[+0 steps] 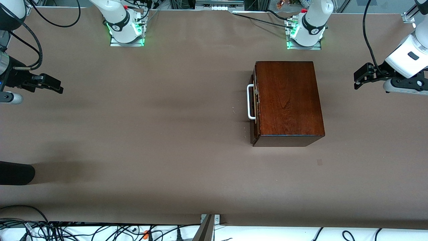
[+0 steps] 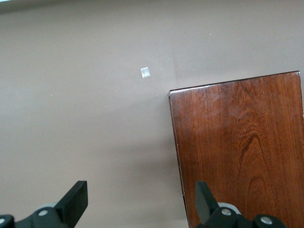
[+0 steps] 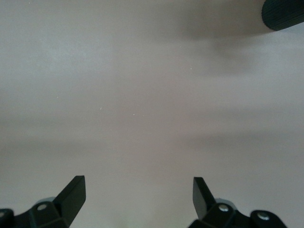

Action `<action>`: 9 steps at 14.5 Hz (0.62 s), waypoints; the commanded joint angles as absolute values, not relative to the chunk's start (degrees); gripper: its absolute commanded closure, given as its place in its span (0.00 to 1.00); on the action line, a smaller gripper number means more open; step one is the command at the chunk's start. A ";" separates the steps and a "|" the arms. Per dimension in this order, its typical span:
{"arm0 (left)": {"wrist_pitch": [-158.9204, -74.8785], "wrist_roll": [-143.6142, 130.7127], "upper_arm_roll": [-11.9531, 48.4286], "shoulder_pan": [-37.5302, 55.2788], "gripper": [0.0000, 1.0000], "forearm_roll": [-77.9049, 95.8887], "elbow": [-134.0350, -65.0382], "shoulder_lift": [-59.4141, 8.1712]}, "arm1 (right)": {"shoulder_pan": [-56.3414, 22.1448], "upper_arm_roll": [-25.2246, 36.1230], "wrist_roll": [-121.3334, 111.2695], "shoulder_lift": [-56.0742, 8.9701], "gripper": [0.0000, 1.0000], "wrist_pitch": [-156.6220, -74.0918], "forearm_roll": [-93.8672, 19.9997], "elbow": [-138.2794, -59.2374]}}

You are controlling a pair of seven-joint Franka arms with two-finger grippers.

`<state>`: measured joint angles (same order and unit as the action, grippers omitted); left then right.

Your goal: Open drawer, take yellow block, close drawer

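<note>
Left claw point(image 1: 359, 77) hanging over bare bench point(image 1: 167, 134) at the left arm's end, spread wide and holding nothing, well apart from the box; in the left wrist view only the 2 black fingertips point(image 2: 76, 199) showing along the picture's edge, the rest of the claw point(image 2: 141, 202) cut off. Right claw point(image 1: 53, 85) waiting over the bench at the right arm's end, likewise spread and empty, its arm mostly out of the front view; right wrist view giving just 2 dark fingertips point(image 3: 73, 192) of that claw point(image 3: 138, 195) over plain brown surface, plus a corner of a black rounded object point(image 3: 284, 14) cut by the frame, the same kind of dark shape point(image 1: 15, 173) poking in at the front view's edge, too little shown to name. Mahogany-coloured box point(image 1: 287, 100) standing on the bench toward the left arm's end, lid grain clear in the left wrist view point(image 2: 242, 156), part of it cropped there. Drawer point(image 1: 254, 100) shut or very nearly so, only a thin edge of its front seen from above, white handle point(image 1: 250, 102) sticking out toward the right arm's end. Yellow block nowhere visible, any contents of the drawer hidden by the box top. Small pale square mark point(image 2: 145, 72) on the bench near the box's corner, unclear what.
</note>
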<state>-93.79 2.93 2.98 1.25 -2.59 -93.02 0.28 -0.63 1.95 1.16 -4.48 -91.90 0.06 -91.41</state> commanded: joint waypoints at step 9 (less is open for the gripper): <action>-90.36 3.96 2.90 1.49 0.00 -2.64 -91.05 -0.62 | -0.53 1.93 0.53 -4.83 0.00 -91.32 0.35 -90.35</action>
